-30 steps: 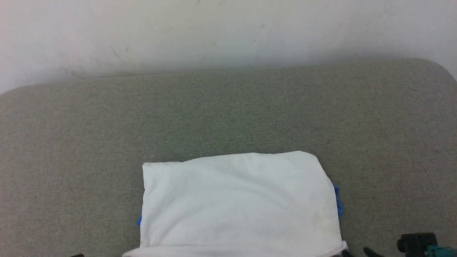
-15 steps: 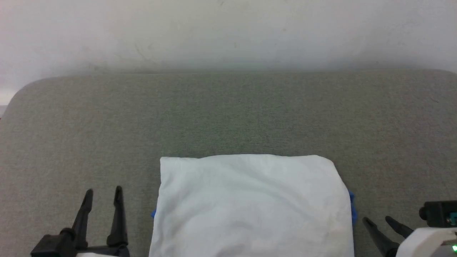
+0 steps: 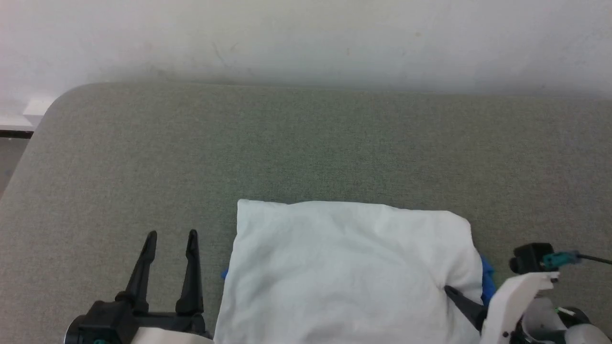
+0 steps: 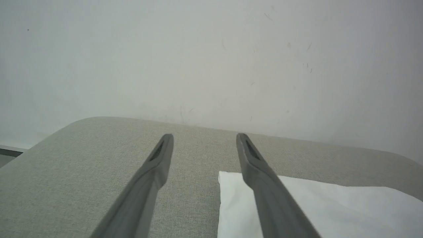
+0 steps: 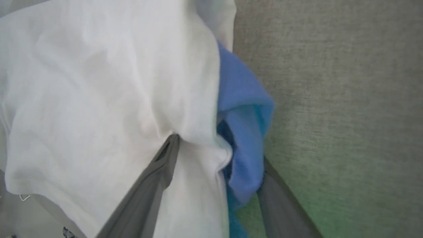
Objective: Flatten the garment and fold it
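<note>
A plain pale wall point(image 3: 306, 38) backs the grey-green fabric worktop point(image 3: 306, 143), whose rounded far-left corner we can see. The garment point(image 3: 344, 267) lies at the worktop's near edge, a little right of centre. It is already folded into a white rectangle, with slivers of blue fabric point(image 5: 244, 99) poking out at both side edges.

The head camera has swung since a second ago, so we discount the shift of the whole scene. What has truly changed is the right tool point(image 5: 218, 150). Half a second back it stood clear of the cloth; now its spread fingers straddle the garment's right edge, white layer and blue fabric bunched between them, not pinched yet. The left tool point(image 3: 172, 233) has come up just beside the left edge, fingers wide and empty. We judge another fold, or a tidying tuck, is being set up.
</note>
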You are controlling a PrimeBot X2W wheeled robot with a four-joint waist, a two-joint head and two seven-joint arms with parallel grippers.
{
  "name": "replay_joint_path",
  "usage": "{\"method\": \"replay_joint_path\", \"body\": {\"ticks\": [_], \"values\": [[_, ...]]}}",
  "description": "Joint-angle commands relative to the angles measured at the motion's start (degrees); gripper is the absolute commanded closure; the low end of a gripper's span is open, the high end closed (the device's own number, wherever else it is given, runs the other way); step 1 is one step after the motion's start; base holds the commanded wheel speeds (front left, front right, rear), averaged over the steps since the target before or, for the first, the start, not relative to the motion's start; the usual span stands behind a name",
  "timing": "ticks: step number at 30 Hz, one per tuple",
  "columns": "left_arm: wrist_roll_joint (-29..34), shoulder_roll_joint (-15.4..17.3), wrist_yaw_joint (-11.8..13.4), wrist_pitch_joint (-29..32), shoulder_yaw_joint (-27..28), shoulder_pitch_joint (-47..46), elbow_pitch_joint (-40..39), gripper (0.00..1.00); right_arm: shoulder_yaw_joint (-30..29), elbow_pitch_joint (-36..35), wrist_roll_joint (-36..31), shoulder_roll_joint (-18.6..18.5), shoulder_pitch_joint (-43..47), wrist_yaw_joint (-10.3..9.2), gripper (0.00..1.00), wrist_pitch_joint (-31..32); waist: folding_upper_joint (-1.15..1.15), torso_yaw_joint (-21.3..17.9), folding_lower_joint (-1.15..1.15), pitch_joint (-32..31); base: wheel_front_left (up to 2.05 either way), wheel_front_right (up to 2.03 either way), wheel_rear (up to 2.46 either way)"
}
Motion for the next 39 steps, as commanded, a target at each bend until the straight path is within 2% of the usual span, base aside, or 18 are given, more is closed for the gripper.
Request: {"method": "replay_joint_path", "body": {"ticks": [1, 3, 4, 5, 6, 7, 8, 12, 15, 18, 24, 29, 31, 34, 39], "values": [[0.9, -0.5, -0.6, -0.3, 0.2, -1.1, -0.2, 0.00, 3.3, 2.4, 1.4, 1.2, -1.0, -0.04, 0.00, 1.0, 0.00, 0.3, 0.00, 0.4, 0.00, 0.00, 0.00], [1.4, -0.7, -0.8, -0.3, 0.4, -1.1, 0.0, 0.00, 5.3, 3.7, 3.1, 1.6, -1.5, -0.04, 0.00, 1.7, 0.00, 0.1, 0.00, 0.4, 0.00, 0.00, 0.00], [1.6, -0.9, -0.9, -0.3, 0.5, -1.1, 0.0, 0.00, 6.3, 4.1, 3.4, 1.4, -1.9, -0.04, 0.13, 1.9, 0.00, 0.0, 0.00, 0.4, 0.00, 0.00, 0.00], [1.6, -0.9, -0.9, -0.3, 0.5, -1.1, 0.0, 0.00, 6.3, 4.1, 3.4, 1.4, -1.9, -0.04, 0.13, 1.9, 0.00, 0.0, 0.00, 0.4, 0.00, 0.00, 0.00], [1.7, -1.0, -0.9, -0.3, 0.6, -1.1, 0.1, 0.00, 7.1, 4.6, 3.9, 1.4, -2.2, -0.04, 0.60, 2.1, 0.00, -0.1, 0.00, 0.4, 0.00, 0.00, 0.00], [1.9, -1.1, -1.0, -0.3, 0.7, -1.1, 0.1, 0.00, 7.7, 5.1, 4.4, 1.3, -2.4, -0.04, 0.87, 2.4, 0.00, -0.2, 0.00, 0.3, 0.00, 0.00, 0.00], [2.0, -1.1, -1.1, -0.3, 0.7, -1.0, 0.3, 0.00, 8.2, 5.4, 4.7, 1.2, -2.7, -0.04, 1.00, 2.4, 0.00, -0.4, 0.00, 0.2, 0.00, 0.00, 0.00], [2.9, -0.9, -1.0, -0.3, 0.9, -0.7, 1.0, 0.00, 9.3, 5.2, 5.7, 0.2, -3.9, -0.04, 1.00, 2.3, 0.00, -1.1, 0.00, -0.2, 0.00, 0.00, 0.00], [3.8, -0.6, 0.0, -0.3, 1.3, -0.4, 1.7, 0.00, 8.7, 3.2, 7.3, -0.5, -4.2, -0.04, 1.00, 1.1, 0.00, -1.7, 0.00, -0.5, 0.00, 0.00, 0.00], [4.1, -0.7, 0.8, -0.3, 1.7, -0.1, 1.9, 0.00, 7.2, 0.6, 7.2, -2.6, -3.8, -0.04, 1.00, -0.2, 0.00, -2.3, 0.00, -0.8, 0.00, 0.00, 0.00], [4.7, -0.5, 1.7, -0.3, 1.9, 0.3, 1.8, 0.00, -0.6, -2.9, 6.3, -6.6, -0.1, -0.04, 1.00, -0.6, 0.00, -3.4, 0.00, -0.7, 0.00, 0.00, 0.00], [4.9, -0.4, 1.9, -0.3, 1.8, 0.1, 1.8, 0.00, -9.5, -4.9, 4.7, -7.4, 3.9, -0.04, 1.00, 1.5, 0.00, -3.9, 0.00, -0.3, 0.00, 0.00, 0.00], [4.9, -0.4, 1.9, -0.3, 1.7, -0.1, 1.8, 0.00, -12.8, -5.7, 4.8, -6.6, 5.0, -0.04, 1.00, 2.9, 0.00, -3.9, 0.00, -0.3, 0.00, 0.00, 0.00], [4.9, -0.4, 1.9, -0.3, 1.7, -0.3, 2.0, 0.00, -15.2, -8.3, 11.9, -1.8, 4.9, -0.04, 1.00, 6.8, 0.00, -4.0, 0.00, -0.3, 0.00, 0.00, 0.00], [4.8, -0.3, 1.8, -0.3, 1.4, -0.7, 2.4, 0.00, -12.7, -13.0, 22.6, 3.6, 2.9, -0.04, 1.00, 14.4, 0.00, -4.3, 0.00, -0.6, 0.00, 0.00, 0.00]]}}
